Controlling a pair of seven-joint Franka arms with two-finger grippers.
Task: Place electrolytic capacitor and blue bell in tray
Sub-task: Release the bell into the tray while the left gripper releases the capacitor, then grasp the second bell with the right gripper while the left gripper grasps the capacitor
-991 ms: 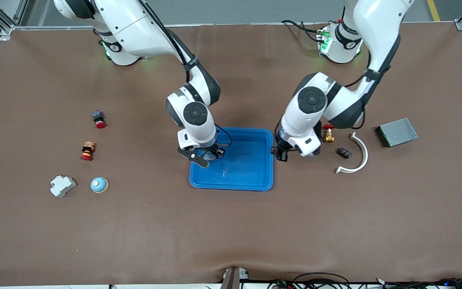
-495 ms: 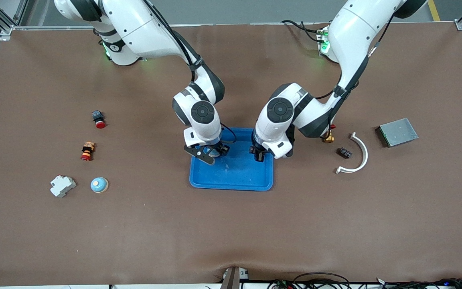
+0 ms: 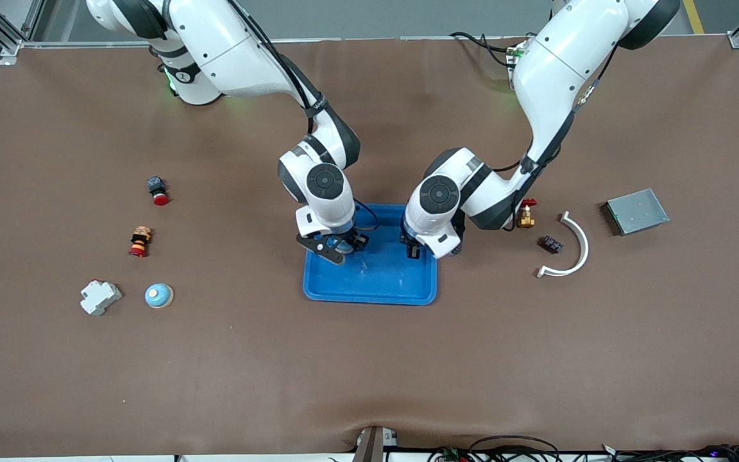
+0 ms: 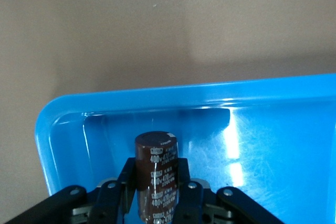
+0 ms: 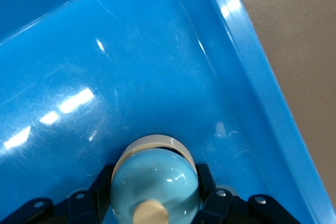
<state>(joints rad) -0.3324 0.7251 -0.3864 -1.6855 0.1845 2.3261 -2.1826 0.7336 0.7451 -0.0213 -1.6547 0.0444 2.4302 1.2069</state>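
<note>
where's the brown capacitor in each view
Front view: the capacitor is not visible; the left gripper that carries it is over the tray, at the end toward the left arm.
Left wrist view: capacitor low in the middle, clamped between the left gripper's fingers, above a tray corner.
Right wrist view: not in it; the right gripper holds a blue bell.
Shared landmark: the blue tray.

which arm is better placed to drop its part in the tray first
Probably the right. The right gripper holds the blue bell low over the tray floor. The left gripper holds the capacitor just inside a corner, close to the rim.
</note>
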